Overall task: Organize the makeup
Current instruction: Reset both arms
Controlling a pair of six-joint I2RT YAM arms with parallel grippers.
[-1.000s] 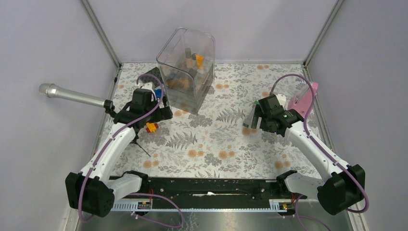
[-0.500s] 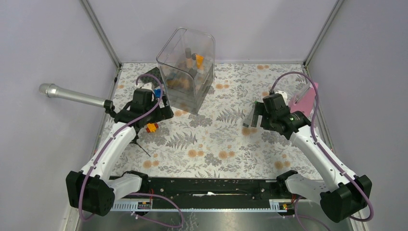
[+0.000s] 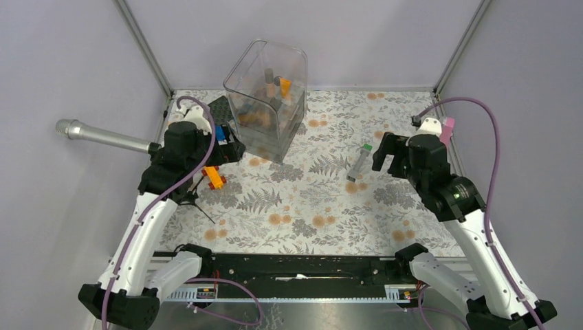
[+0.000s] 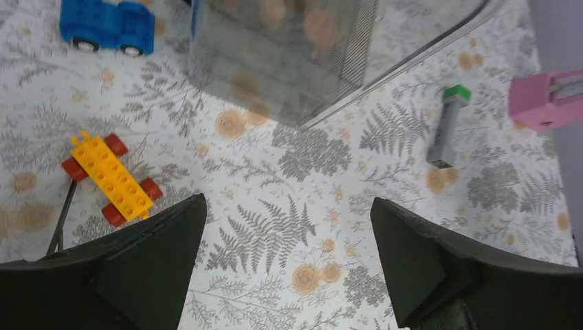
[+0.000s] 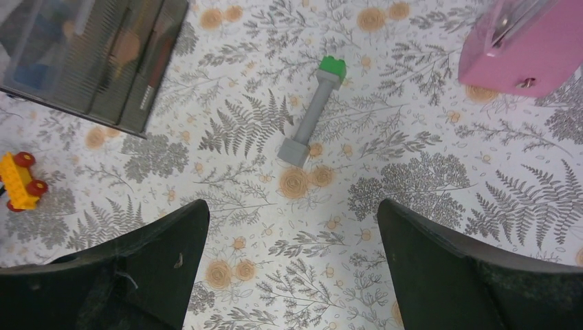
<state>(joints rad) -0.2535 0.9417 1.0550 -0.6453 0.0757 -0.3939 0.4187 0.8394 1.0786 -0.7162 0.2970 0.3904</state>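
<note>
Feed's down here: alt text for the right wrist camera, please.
A grey tube with a green cap lies flat on the floral-print table cover, ahead of the open right gripper. A clear plastic container sits upper left, a pink case upper right, a yellow toy car at left edge.

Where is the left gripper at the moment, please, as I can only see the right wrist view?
Observer: The left gripper hangs open on the left, close to the orange toy car.
Operator: Thank you. Is anything lying beyond that car?
Observer: Yes, a blue toy car sits right beside the clear container.
</note>
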